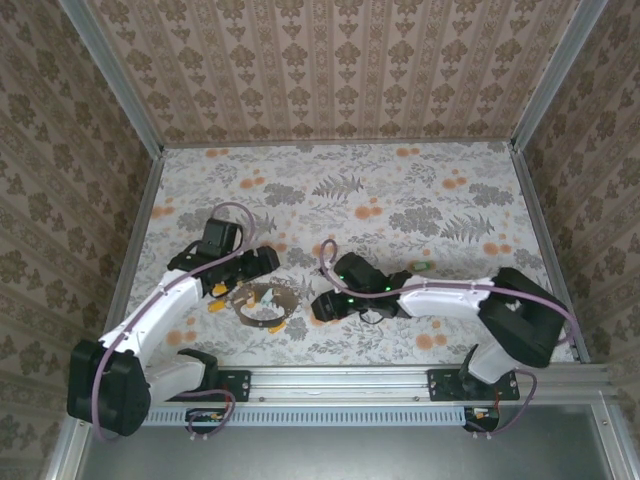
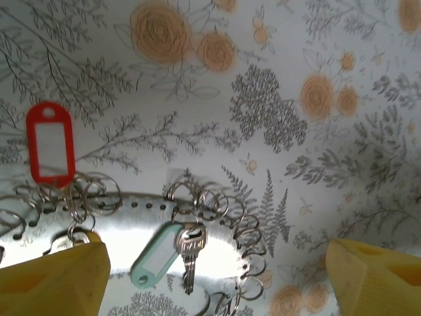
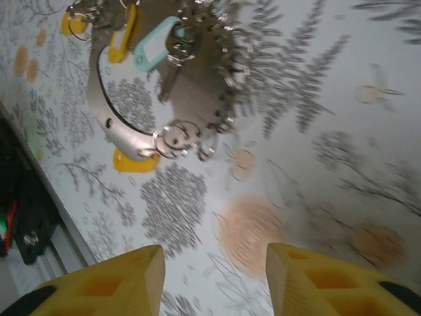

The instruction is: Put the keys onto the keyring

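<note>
The task looks partly done. The keyring [image 2: 125, 220], a broad silvery hoop hung with small split rings [image 2: 253, 243], lies flat on the flowered table [image 2: 368, 164]. At least one silver key [image 2: 189, 253] already hangs from a split ring on it, paired with a teal tag [image 2: 152, 258]. A red tag [image 2: 49, 141] and yellow tags [image 3: 135, 161] hang from the hoop too. What is left is less plain. In the top view a small green-headed piece [image 1: 422, 266] lies apart from the hoop, behind the right claw and beside its forearm. It may be a key not yet threaded, though it is too small to tell.

The left claw [image 2: 214, 263] is spread wide and pinches nothing. The hoop's arc runs across the gap just ahead of its yellow fingers [image 2: 56, 280]. The finger at the left of the wrist view overlaps the band, but does not touch it. The right claw [image 3: 216, 263] stands with its fingers partly apart and nothing between them. The hoop lies ahead of it and off to one side, well clear of the tips.

The silver key's long axis runs toward and away from the left claw. Its head is at the far end on the ring, and its blade tip points back into the claw's gap, nearer the left-of-view finger. The teal tag slants from the same ring toward that finger. The red tag lies beyond that finger, its long axis pointing away from the claw and its holed end farthest.
</note>
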